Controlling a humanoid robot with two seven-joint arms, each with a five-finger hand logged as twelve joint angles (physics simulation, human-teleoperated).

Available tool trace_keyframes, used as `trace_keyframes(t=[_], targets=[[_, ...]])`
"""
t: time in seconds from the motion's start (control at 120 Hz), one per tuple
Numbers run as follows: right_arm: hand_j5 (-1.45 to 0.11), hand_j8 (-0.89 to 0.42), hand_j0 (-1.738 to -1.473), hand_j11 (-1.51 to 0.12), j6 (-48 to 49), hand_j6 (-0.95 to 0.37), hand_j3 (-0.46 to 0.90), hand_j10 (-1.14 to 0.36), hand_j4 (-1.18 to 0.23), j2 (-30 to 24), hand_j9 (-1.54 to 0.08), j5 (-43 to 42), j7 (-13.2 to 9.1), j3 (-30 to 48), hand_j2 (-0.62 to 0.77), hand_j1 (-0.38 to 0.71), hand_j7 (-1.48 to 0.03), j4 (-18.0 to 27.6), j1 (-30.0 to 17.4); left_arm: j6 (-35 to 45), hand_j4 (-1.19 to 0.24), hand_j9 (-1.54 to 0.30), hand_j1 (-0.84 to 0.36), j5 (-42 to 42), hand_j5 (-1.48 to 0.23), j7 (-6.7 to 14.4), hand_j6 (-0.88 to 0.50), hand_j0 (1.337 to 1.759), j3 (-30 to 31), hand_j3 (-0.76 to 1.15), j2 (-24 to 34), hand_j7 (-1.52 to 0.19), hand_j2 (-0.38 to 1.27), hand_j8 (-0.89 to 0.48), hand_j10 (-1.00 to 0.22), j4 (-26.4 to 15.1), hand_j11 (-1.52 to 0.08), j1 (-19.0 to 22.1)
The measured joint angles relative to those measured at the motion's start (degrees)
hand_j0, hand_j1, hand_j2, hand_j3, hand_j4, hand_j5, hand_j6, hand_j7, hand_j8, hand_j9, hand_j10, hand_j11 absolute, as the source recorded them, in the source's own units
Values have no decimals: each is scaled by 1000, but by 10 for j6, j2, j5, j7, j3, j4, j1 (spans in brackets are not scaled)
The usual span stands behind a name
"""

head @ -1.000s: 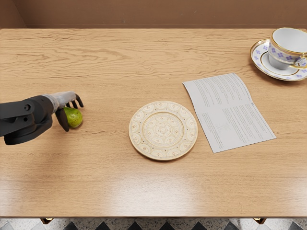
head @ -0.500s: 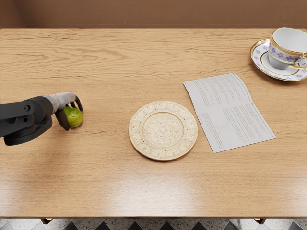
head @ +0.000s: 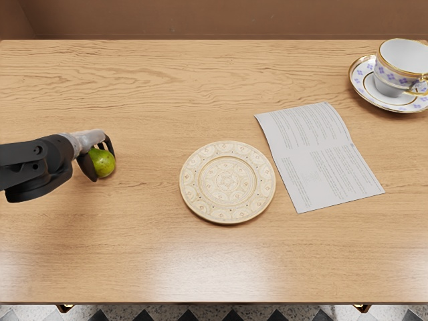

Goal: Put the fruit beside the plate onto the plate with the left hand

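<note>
A small green pear point(head: 102, 162) lies on the wooden table at the left, well apart from the plate. My left hand point(head: 95, 155) comes in from the left edge, and its dark fingers curl over the top and near side of the pear, closing around it. The pear still looks to be resting on the table. The cream patterned plate point(head: 227, 181) sits empty in the middle of the table, to the right of the pear. The right arm does not show.
A printed paper sheet point(head: 318, 155) lies just right of the plate. A white cup with blue pattern point(head: 403, 65) stands on its saucer point(head: 364, 83) at the far right corner. The table's front edge runs along the bottom.
The fingers of my left hand have curled tighter around the pear and the hand has drawn in slightly. The pear has barely shifted.
</note>
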Motion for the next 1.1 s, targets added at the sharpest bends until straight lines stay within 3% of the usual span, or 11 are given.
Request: trace_keyframes(t=[0.45,0.708,1.1], targets=[[-35,-27,-1658,-35,0,-26,0,-27,-27,0,-35,0,0,0,-6,-317,-35,0,-1,-3,-390,-872,-296,-9,-885,-1,-346,1654,-4,0,-1,-875,299,-378,-644,-1,-872,-3],[-34,-26,-1658,-34,0,-26,0,-26,-26,0,-34,0,0,0,-6,-317,-34,-1,-1,-23,-350,-891,-322,-22,-914,-1,-311,1654,-29,0,0,-898,314,-346,-656,-4,-892,-9],[-35,-26,-1658,-35,0,-26,0,-27,-27,0,-35,0,0,0,-6,-317,-35,-1,0,-79,-327,-912,-331,-85,-958,-1,-287,1653,-66,0,-1,-923,323,-329,-673,-4,-913,-65]])
